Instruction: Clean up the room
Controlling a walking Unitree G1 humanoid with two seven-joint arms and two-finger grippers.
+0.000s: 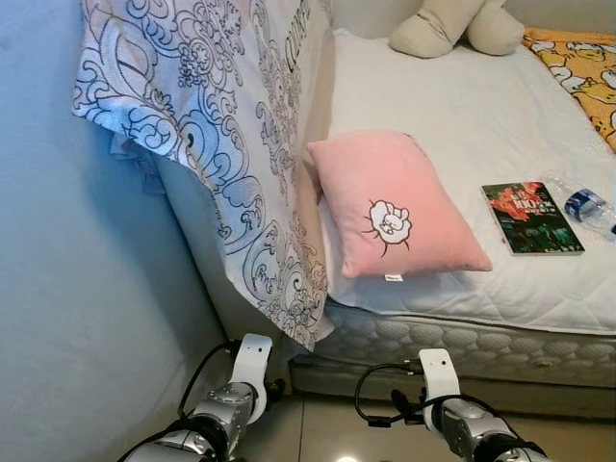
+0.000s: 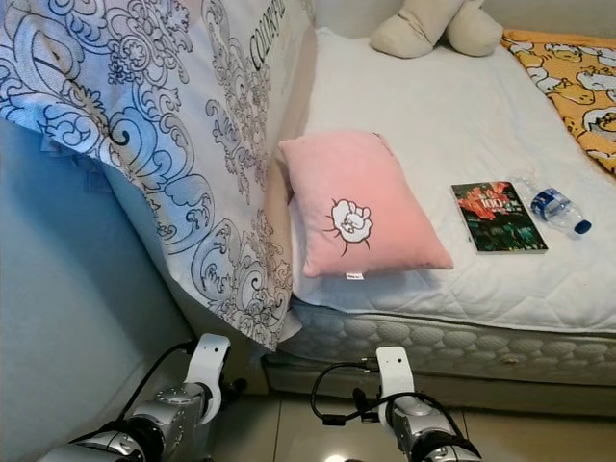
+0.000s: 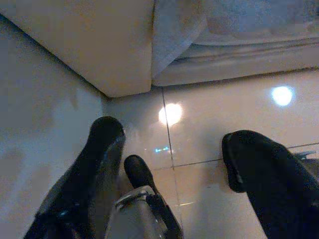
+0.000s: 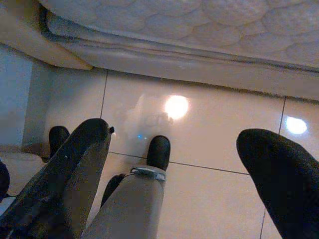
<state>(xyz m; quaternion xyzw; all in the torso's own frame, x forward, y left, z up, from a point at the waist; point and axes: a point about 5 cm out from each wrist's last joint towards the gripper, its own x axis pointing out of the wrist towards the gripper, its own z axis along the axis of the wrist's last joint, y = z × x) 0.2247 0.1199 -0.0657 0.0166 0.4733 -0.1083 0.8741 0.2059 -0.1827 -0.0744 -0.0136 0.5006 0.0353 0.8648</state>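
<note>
Left eye view: pink pillow (image 1: 395,205), book (image 1: 531,218) on bed (image 1: 462,125) (bottle (image 1: 588,207) beside).

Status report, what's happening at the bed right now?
Left gripper and right gripper open, low over floor. Pink pillow, book, bottle on mattress. Nothing blocking.

Bright, sharp head views; dim wrist views, lamp glare on glossy floor (image 4: 199,164).

White bed (image 1: 462,135), glossy tiled floor (image 4: 209,144)
</note>
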